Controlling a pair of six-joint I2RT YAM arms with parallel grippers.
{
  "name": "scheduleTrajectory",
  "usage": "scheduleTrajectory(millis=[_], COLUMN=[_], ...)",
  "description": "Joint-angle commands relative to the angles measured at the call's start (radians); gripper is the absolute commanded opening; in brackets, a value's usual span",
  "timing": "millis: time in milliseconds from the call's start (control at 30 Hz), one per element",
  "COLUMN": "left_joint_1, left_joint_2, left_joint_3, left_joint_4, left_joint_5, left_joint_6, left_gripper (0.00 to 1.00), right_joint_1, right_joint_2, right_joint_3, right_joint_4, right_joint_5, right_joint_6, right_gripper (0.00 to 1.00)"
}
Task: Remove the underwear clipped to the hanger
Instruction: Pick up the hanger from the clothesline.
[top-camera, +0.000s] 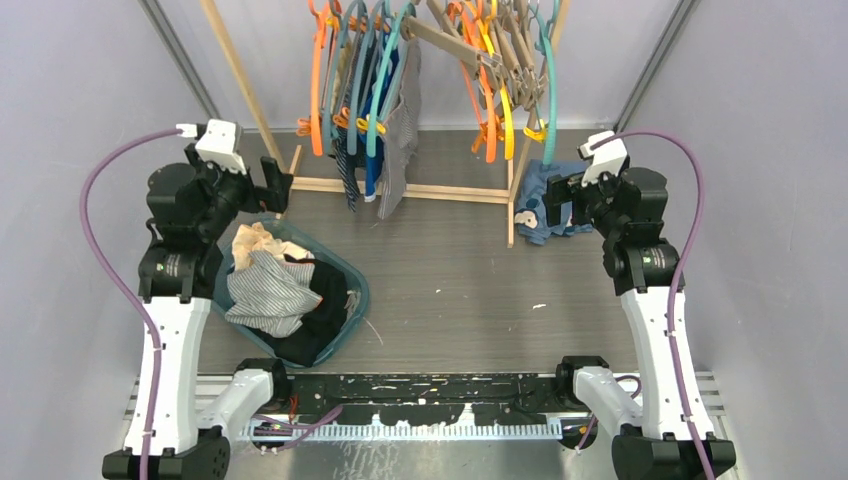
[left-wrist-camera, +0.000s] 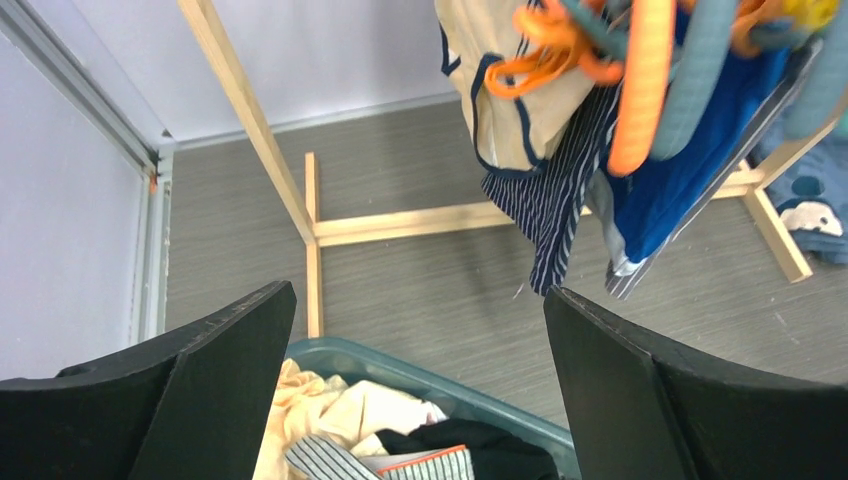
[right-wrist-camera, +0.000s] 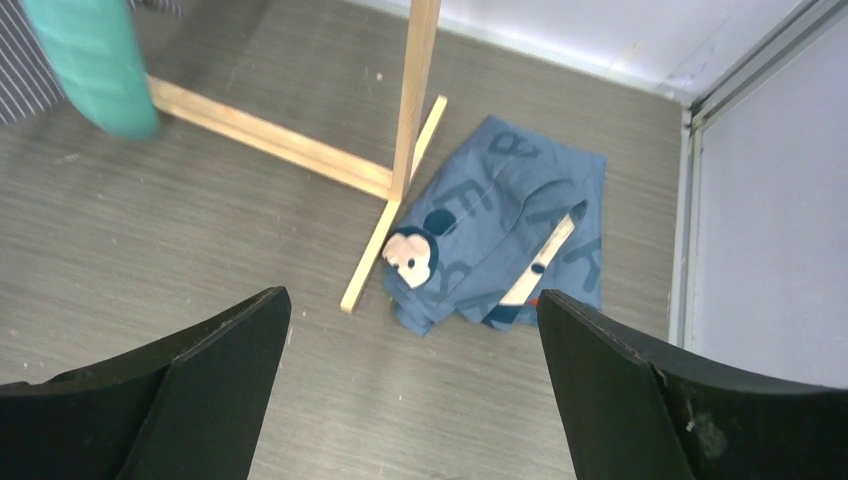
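Both the left claw (left-wrist-camera: 418, 290) and right claw (right-wrist-camera: 412, 292) gape empty; large dark letters on the cartoon-face garment (right-wrist-camera: 500, 215) are partly readable.

The underwear (top-camera: 378, 150) hangs limp in 1 tight bunch from orange and teal hangers (left-wrist-camera: 640, 90) on the wooden rack (left-wrist-camera: 400, 222). The beige pair (left-wrist-camera: 510, 110) with navy trim is at the left end. Next come the navy pinstriped pair (left-wrist-camera: 555, 215), the bright blue pair (left-wrist-camera: 680, 180) and the grey pair (top-camera: 400, 150).
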Motion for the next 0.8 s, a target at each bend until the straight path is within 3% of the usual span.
scheduleTrajectory(millis=[0, 233, 433, 767], left_joint_1=[0.008, 0.008, 0.006, -0.032], left_joint_2=[0.065, 0.206, 0.358, 0.575], left_joint_3=[0.179, 0.452, 0.681, 0.932], left_joint_4=[-0.102, -0.229, -0.287, -0.287], left_joint_5=[0.042, 0.074, 0.109, 0.175], left_joint_6=[0.007, -0.055, -0.113, -0.232], left_gripper=[0.98, 0.98, 0.98, 0.98], right_joint_1=[-0.005, -0.005, -0.005, -0.005], right_joint_2=[0.004, -0.031, -0.041, -0.11], right_joint_3=[-0.074, -0.304, -0.319, -0.345], right_joint_4=[0.04, 0.18, 0.18, 0.18], right_joint_5=[-0.016, -0.074, -0.093, -0.068], right_joint_6=[-0.032, -0.037, -0.04, -0.059], right_gripper=[1.0, 1.0, 1.0, 1.0])
